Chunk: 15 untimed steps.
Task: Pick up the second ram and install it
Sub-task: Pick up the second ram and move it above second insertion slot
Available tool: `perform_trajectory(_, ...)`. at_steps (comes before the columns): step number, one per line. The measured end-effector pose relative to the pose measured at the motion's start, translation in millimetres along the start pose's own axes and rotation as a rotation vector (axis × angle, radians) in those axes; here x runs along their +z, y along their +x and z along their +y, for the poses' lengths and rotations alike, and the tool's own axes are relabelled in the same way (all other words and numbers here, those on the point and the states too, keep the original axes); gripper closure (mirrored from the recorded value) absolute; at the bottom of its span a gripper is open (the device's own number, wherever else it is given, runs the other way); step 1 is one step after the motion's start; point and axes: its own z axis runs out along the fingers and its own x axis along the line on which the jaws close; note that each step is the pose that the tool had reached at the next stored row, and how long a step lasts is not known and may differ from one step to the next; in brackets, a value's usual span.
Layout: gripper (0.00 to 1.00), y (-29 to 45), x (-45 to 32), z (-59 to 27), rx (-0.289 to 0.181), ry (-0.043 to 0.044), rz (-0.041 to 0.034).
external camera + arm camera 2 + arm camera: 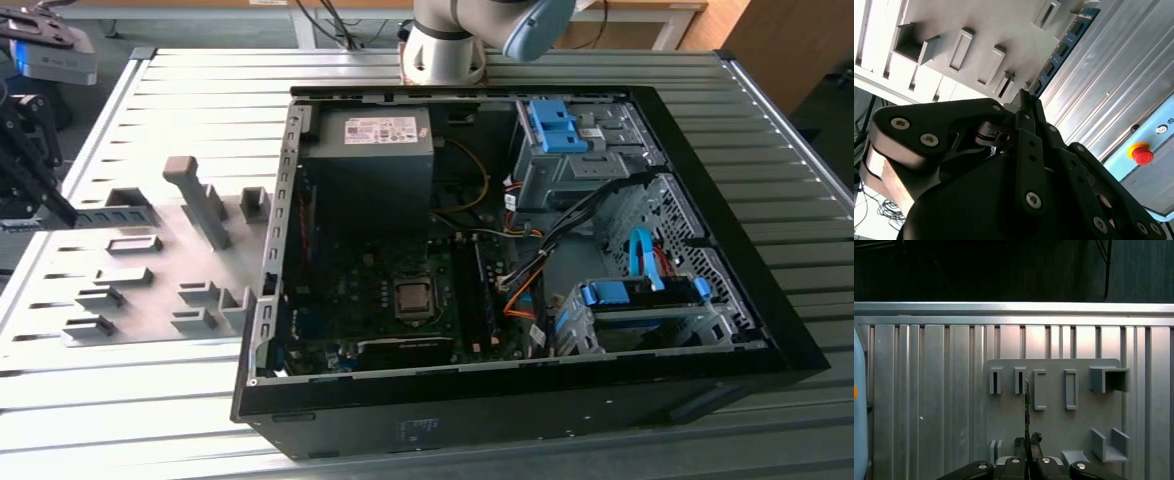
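Observation:
The second ram (1061, 47) is a thin blue-green stick with dark chips, and it sticks out from the tips of my gripper (1024, 100), which is shut on the middle of it. In the first wrist view the ram (1027, 405) shows edge-on as a thin upright line rising from the gripper (1027, 442), over the grey holder plate (1054, 425) with its slotted blocks. In the exterior view the gripper (34, 185) hangs at the left edge, above the holder plate (147, 290). The dark memory slots (474, 290) lie on the motherboard inside the open computer case.
The open black computer case (747, 330) lies on the ribbed metal table (160, 400), with a power supply (374, 140), blue drive brackets (641, 295) and loose cables inside. The arm's base (447, 50) stands behind the case. A red stop button (1141, 153) sits beside the table.

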Motion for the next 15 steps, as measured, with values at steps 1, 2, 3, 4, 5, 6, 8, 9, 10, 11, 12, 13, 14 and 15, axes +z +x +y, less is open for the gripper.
perform_trajectory(1, 0.86, 0.0, -0.5, 0.0, 0.000, 0.0001, -0.0001)
perform_trajectory(2, 0.86, 0.0, -1.0, 0.0, 0.000, 0.0001, -0.0001)
perform_trajectory(3, 0.86, 0.0, -1.5, 0.0, 0.000, 0.0001, -0.0001)
perform_trajectory(4, 0.86, 0.0, -1.9, 0.0, 0.000, 0.0001, -0.0001)
perform_trajectory(5, 0.86, 0.0, -2.2, 0.0, 0.000, 0.0001, -0.0001)
perform_trajectory(6, 0.86, 0.0, -2.5, 0.0, 0.000, 0.0002, -0.0002)
perform_trajectory(8, 0.86, 0.0, -3.1, 0.0, 0.000, 0.0001, -0.0001)
perform_trajectory(9, 0.86, 0.0, -3.4, 0.0, 0.000, 0.0000, 0.0000)
perform_trajectory(10, 0.86, 0.0, -3.7, 0.0, 0.000, 0.0000, 0.0000)
perform_trajectory(11, 0.86, 0.0, -3.9, 0.0, 0.000, 0.0000, 0.0000)
perform_trajectory(12, 0.86, 0.0, -4.1, 0.0, 0.000, 0.0001, -0.0001)
perform_trajectory(13, 0.86, 0.0, -4.4, 0.0, 0.000, 0.0001, -0.0001)
perform_trajectory(14, 0.86, 0.0, -4.7, 0.0, 0.000, 0.0000, 0.0000)
perform_trajectory(15, 0.86, 0.0, -4.9, 0.0, 0.000, 0.0001, -0.0001)
